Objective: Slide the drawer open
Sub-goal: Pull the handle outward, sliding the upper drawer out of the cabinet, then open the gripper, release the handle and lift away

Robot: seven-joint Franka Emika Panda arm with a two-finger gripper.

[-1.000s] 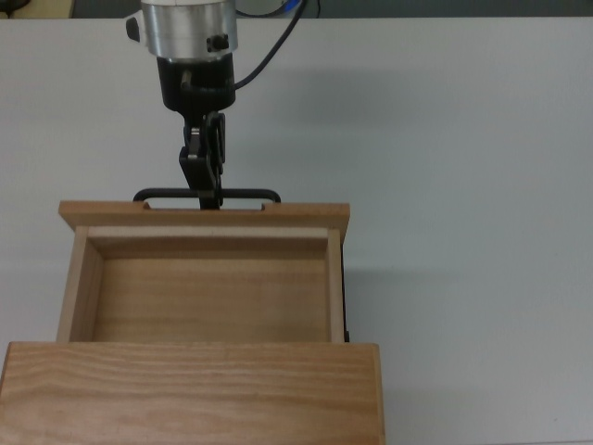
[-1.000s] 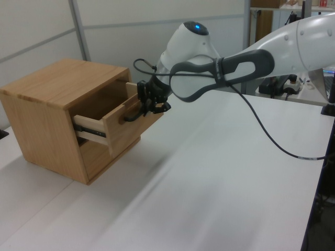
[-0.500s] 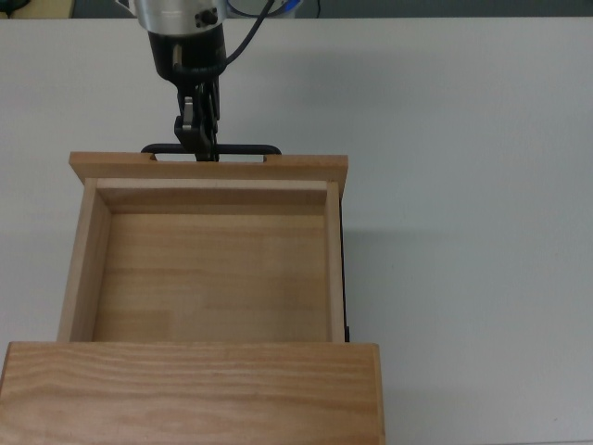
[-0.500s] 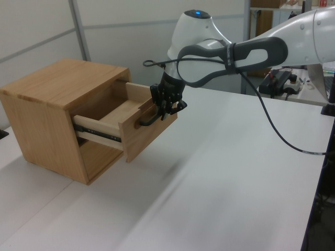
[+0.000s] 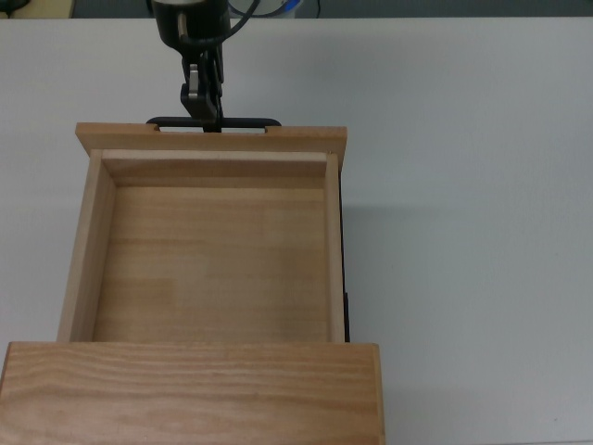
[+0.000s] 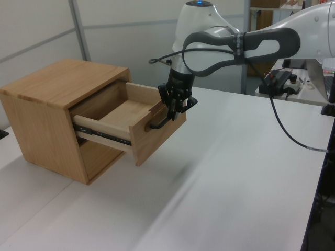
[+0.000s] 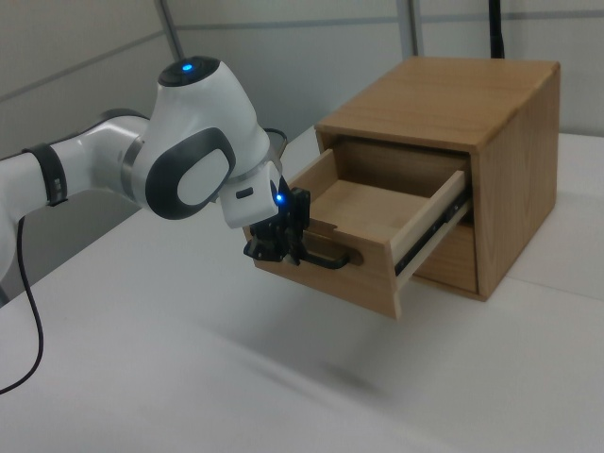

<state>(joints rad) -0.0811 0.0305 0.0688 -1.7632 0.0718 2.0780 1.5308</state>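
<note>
We see the drawer [image 5: 211, 260] pulled well out of the wooden cabinet [image 6: 39, 107], its empty light-wood tray open to the top view. In the top view the cabinet's grained top fills the 6 o'clock edge and the drawer reaches from it toward 12 o'clock, ending in the flat front panel [image 5: 211, 137]. The thin black handle [image 5: 213, 121] stands off that panel on its 12 o'clock side.

Our gripper [image 5: 201, 104] comes down from the 12 o'clock edge of the top view, and its jaws are clenched on the middle of the handle bar. In the left view the gripper [image 6: 175, 104] sits at about 3 o'clock from the cabinet, its jaws closed around the handle at the drawer front, with the white arm [image 6: 230, 42] arching away toward 2 o'clock. A black cable [image 6: 285, 128] hangs from the arm down to the table [image 6: 220, 198].

In the right view the drawer [image 7: 373, 226] juts out of the cabinet toward 8 o'clock, a black side rail [image 7: 429, 236] showing along its flank. A second, shut drawer front [image 7: 444, 260] lies below it in the cabinet. The cabinet stands on the white table, and the open drawer hangs above the table surface without touching it.
</note>
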